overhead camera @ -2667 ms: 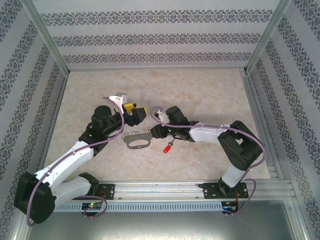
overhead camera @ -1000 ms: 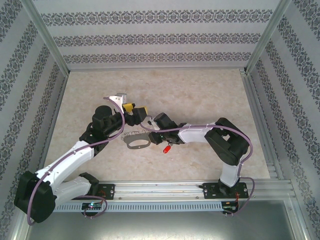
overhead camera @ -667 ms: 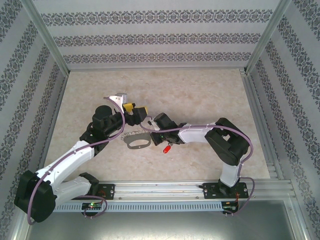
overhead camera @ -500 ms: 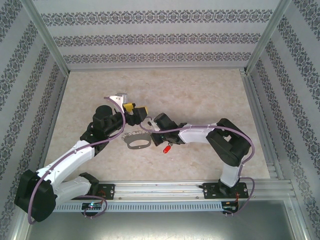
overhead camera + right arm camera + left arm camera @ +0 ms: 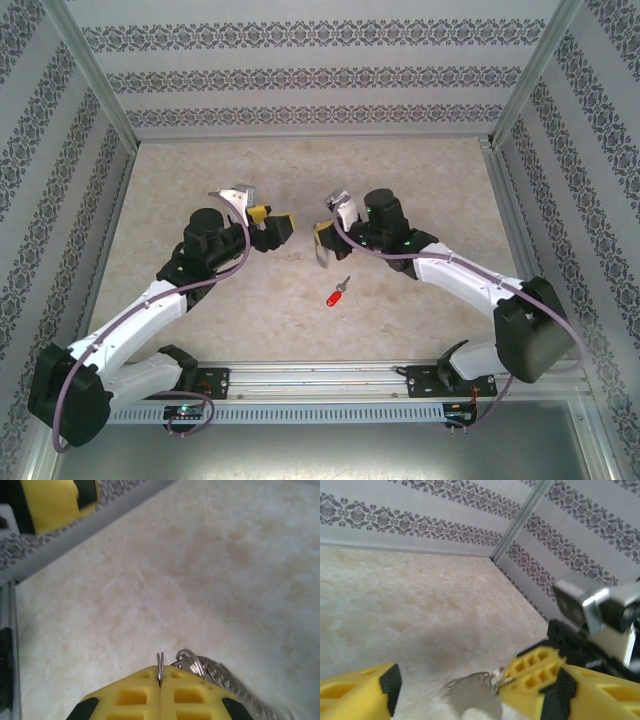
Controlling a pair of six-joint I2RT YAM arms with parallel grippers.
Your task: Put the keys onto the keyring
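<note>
From above: left tool (image 5: 276, 228) spread wide and empty. Right tool (image 5: 322, 236) clamped shut on the keyring (image 5: 322, 250), hanging from it. Red key (image 5: 335, 296) flat on the surface (image 5: 420, 180), nearer the bases, apart from both. From the left wrist: yellow fingers (image 5: 360, 695) parted, blurred keyring (image 5: 472, 695) in the gap. From the right wrist: right tool (image 5: 160, 674) closed tight, keyring (image 5: 197, 666) pinched at its thin edge, clips trailing right.
</note>
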